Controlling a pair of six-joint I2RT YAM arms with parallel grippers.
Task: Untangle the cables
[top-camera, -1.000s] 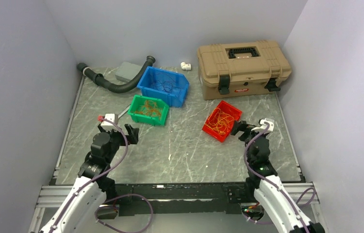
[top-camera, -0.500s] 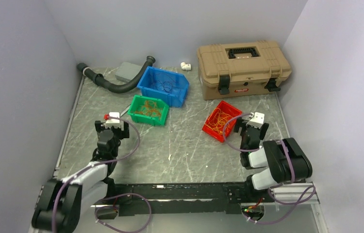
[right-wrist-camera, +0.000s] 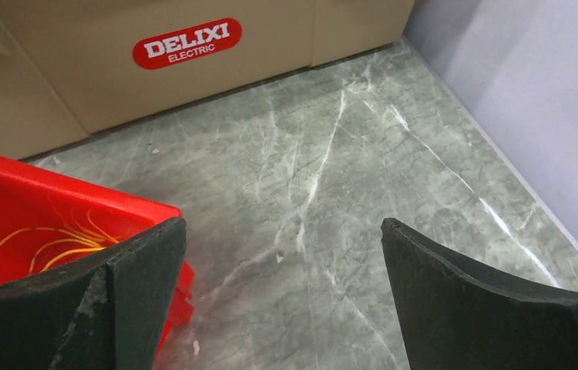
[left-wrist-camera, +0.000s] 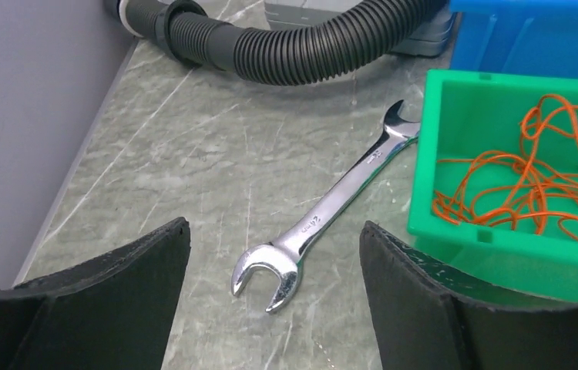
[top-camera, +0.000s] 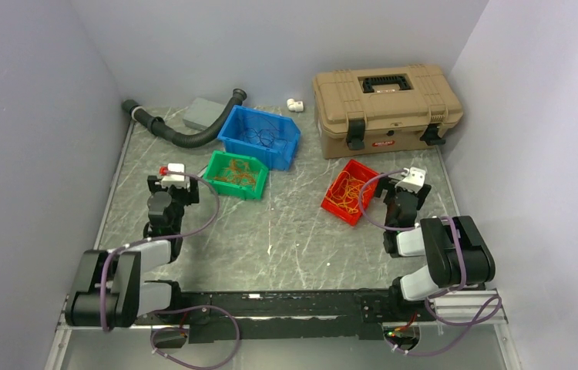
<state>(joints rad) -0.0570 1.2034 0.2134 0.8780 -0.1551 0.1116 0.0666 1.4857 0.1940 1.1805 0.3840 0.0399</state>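
Surface (top-camera: 294,239): marbled grey. Landmark taken: tan toolbox (top-camera: 386,108), rear right.

Bins, all left of or in front of toolbox:
- Blue bin (top-camera: 259,136), left of toolbox; dark cables seen coiled inside.
- Green bin (top-camera: 236,174), front-left of toolbox; orange cables (left-wrist-camera: 536,181) bunched in a snarl.
- Red bin (top-camera: 352,191), just in front of toolbox; yellow-orange cables (top-camera: 350,193) looped over one another.

No cable seen laid out separately; untangling judged outstanding in all 3 bins.

Wrench (left-wrist-camera: 324,216) noted beside green bin, black hose (top-camera: 186,131) far left of toolbox.

Left gripper (left-wrist-camera: 270,308): fingers spread, nothing held. Right gripper (right-wrist-camera: 282,308): fingers spread, nothing held, by red bin.
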